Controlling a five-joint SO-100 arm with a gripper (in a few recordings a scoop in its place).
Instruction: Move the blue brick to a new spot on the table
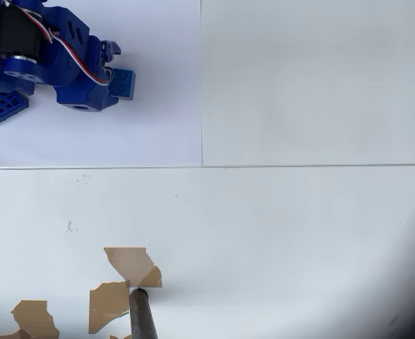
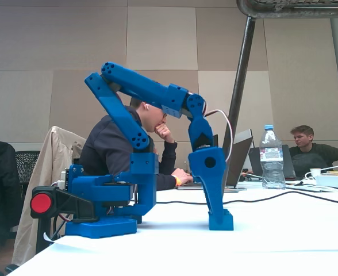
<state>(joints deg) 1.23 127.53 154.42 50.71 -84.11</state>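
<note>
The blue brick point(image 1: 125, 84) rests on the white table point(image 1: 285, 226), well clear of the arm's base. In the fixed view the blue brick point(image 2: 221, 220) sits on the table right under the fingertips. My blue gripper point(image 1: 113, 79) points straight down onto it, and its fingers point(image 2: 216, 198) taper into the brick's top and are still closing on it. From overhead the gripper's body hides the brick's left part and the contact.
The arm's base point(image 2: 100, 201) stands to the left in the fixed view. A dark pole point(image 1: 142, 316) rises at the bottom of the overhead view among brown chipped patches point(image 1: 131, 263). People, laptops and a water bottle point(image 2: 271, 158) sit at the table's far side.
</note>
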